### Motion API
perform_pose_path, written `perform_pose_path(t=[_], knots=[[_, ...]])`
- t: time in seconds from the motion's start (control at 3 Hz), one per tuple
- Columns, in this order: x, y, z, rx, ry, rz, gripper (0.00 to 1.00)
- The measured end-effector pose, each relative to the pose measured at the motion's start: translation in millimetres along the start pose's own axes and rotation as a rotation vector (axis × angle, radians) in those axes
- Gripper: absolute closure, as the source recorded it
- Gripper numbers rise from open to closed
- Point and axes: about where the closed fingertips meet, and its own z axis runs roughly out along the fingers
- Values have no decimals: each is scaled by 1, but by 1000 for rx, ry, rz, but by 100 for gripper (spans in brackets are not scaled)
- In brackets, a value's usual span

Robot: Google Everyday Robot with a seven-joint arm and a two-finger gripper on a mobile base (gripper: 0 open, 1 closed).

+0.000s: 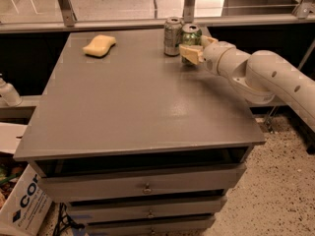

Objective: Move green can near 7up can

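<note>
- Two soda cans stand at the far edge of the surface (147,107) in the camera view. The green can (191,33) is just right of the 7up can (172,33), close beside it; I cannot tell if they touch.
- The pincer (193,47) reaches in from the right and looks clamped on the green can, with one finger across its near side and the other behind it.
- A yellow sponge (99,45) lies well apart at the far left.
- Handling, as I judge it: the can is light, and its thin walls are smooth and easily dented. A mid-height hold across the round body suits it, firm enough not to slip yet not crushing.
- Tipping is the risk on release, since the neighbouring can is so close.
</note>
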Motion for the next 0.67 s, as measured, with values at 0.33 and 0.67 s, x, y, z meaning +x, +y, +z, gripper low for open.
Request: perform_pose_path(t=[0.33, 0.67], knots=[[-4, -13, 16, 30, -29, 54, 100], [2, -20, 26, 57, -32, 134, 100]])
